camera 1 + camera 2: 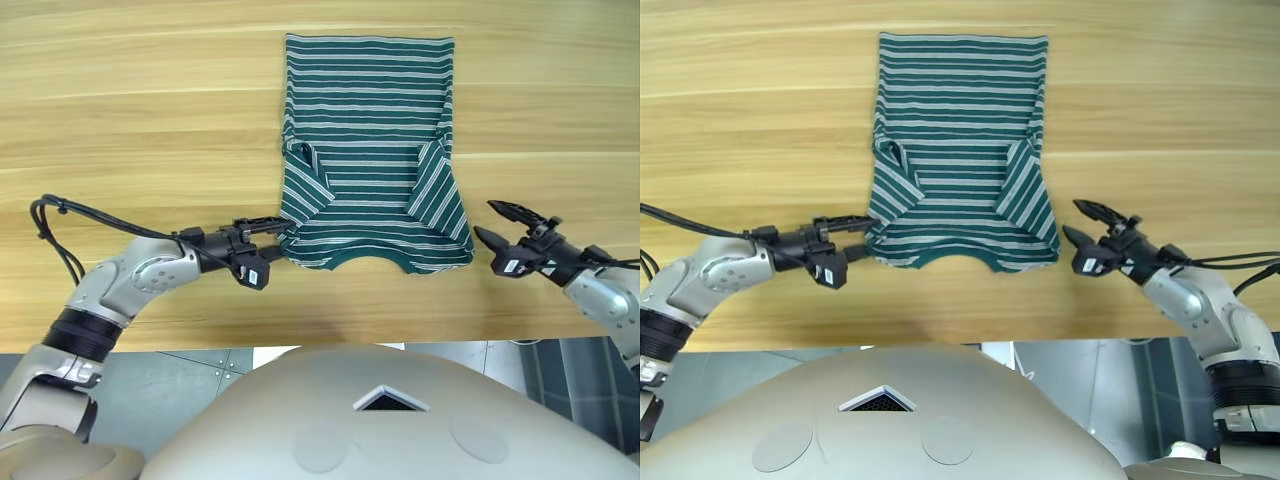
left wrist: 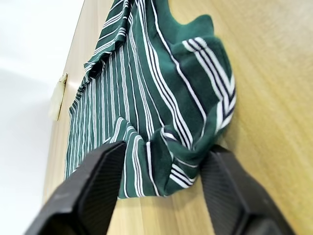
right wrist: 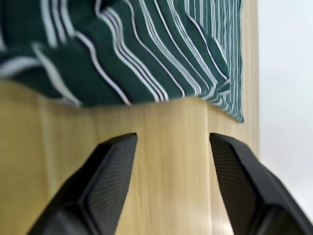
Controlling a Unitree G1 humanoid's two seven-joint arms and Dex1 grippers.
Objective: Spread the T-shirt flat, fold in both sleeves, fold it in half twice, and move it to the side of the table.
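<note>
One T-shirt (image 1: 368, 120), two sleeves (image 1: 305, 182) folded in | left tool (image 1: 282, 236) apart, astride its corner; right tool (image 1: 484, 219) apart, beside

No text, number or sign could be read anywhere in these views. A small white sticker (image 1: 252, 277) sat on the body of the left tool (image 1: 284, 228) and a second white sticker (image 1: 510, 267) on the right tool (image 1: 483, 218). Whatever was printed on them was too small to make out.
</note>
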